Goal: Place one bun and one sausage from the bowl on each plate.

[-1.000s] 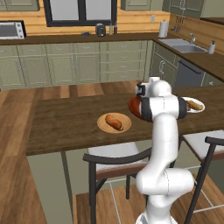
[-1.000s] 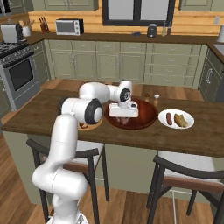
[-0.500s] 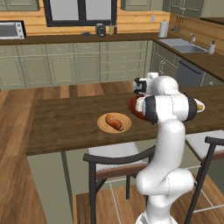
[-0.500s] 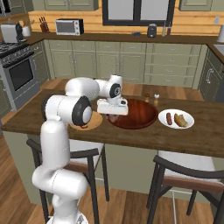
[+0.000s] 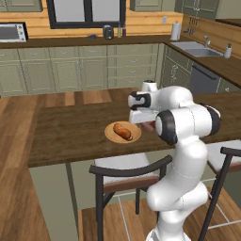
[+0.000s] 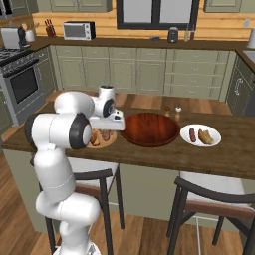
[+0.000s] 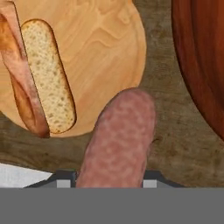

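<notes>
1. The hand view gets right up close: the gripper is clamped on a sausage, pinkish-brown and mottled, hanging over the near edge of the tan plate. A split bun with a crumbly pale inside lies on that plate, and the bowl rim sits just to the right.
2. The right base view gives the full layout instead: the empty bowl is in the middle of the counter, with the tan plate just left of it under the gripper. The white plate, on the right, already holds a sausage and a bun.
3. In the left base view the arm hides the bowl, but the tan plate and its bun are clear.
4. The bowl is glossy red-brown wood and the tan plate shows light wood grain.
5. The counter is dark plank wood. Behind it are green-grey cabinets, a microwave, a stove and a sink.
</notes>
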